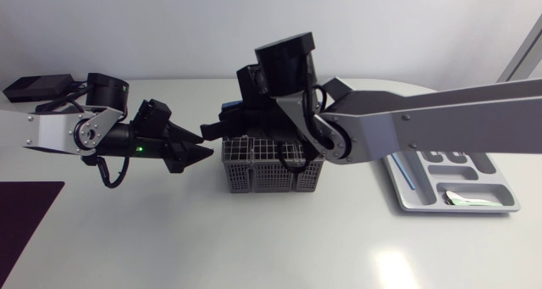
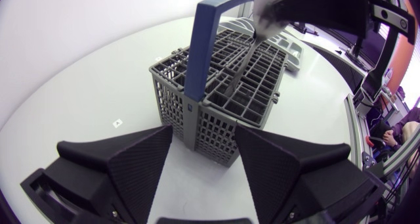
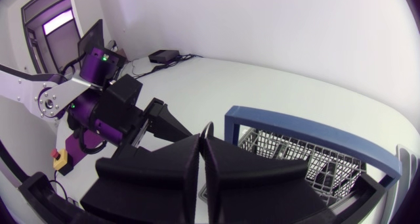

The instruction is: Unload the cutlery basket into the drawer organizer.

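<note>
A grey mesh cutlery basket [image 1: 271, 175] with a blue handle [image 2: 203, 46] stands mid-table. My right arm comes across above it, and my right gripper [image 3: 202, 140] is shut on the thin metal end of a utensil [image 3: 207, 128]. The utensil's dark stem [image 2: 244, 56] runs down into the basket. My left gripper [image 1: 206, 143] is open just left of the basket, with the basket's near corner [image 2: 197, 119] right ahead of its spread fingers, untouched. The grey drawer organizer [image 1: 415, 196] lies at the right and is partly hidden by my right arm.
A pale item [image 1: 467, 201] lies in the organizer's front compartment, and a thin blue stick [image 1: 406, 175] in its left slot. A dark mat [image 1: 25, 217] covers the front left corner. A black box [image 1: 34, 87] sits at the back left.
</note>
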`<state>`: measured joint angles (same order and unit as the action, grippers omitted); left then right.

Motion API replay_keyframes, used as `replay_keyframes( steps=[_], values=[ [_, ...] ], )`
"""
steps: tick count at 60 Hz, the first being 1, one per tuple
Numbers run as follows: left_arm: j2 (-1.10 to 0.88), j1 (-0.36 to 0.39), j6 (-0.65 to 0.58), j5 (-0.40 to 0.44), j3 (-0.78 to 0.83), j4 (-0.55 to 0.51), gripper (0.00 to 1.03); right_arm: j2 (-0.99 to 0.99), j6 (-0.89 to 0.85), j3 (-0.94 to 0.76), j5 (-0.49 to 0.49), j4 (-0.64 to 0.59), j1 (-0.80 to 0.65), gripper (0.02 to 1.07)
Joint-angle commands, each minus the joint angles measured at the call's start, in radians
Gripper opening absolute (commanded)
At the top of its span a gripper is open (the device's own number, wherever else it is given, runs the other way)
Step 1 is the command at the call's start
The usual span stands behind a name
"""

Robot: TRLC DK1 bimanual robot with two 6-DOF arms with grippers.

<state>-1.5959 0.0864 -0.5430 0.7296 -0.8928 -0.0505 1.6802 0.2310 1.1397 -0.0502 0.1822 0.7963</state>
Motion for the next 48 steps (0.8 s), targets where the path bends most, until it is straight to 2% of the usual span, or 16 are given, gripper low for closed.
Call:
replay_keyframes(
  steps=[1,15,24,31,37,48],
  values=[
    [0.024,-0.008,0.014,0.017,0.014,-0.005,0.67,-0.045,-0.028,0.022,-0.039,-0.012,-0.005,0.10],
    [0.036,-0.008,0.018,0.017,0.014,-0.009,0.67,-0.111,-0.067,0.011,-0.103,-0.016,-0.005,0.10],
    [0.048,-0.008,0.020,0.017,0.012,-0.018,0.67,-0.151,-0.081,0.026,-0.139,-0.075,-0.022,0.10],
    [0.062,-0.010,0.020,0.016,0.009,-0.037,0.67,-0.214,-0.079,0.071,-0.212,-0.184,-0.060,0.09],
    [0.076,-0.008,0.020,0.016,0.002,-0.060,0.67,-0.280,-0.079,0.095,-0.231,-0.270,-0.078,0.09],
    [0.114,0.001,0.020,0.011,-0.032,-0.134,0.67,-0.382,-0.079,0.163,-0.246,-0.510,-0.123,0.09]
  ],
)
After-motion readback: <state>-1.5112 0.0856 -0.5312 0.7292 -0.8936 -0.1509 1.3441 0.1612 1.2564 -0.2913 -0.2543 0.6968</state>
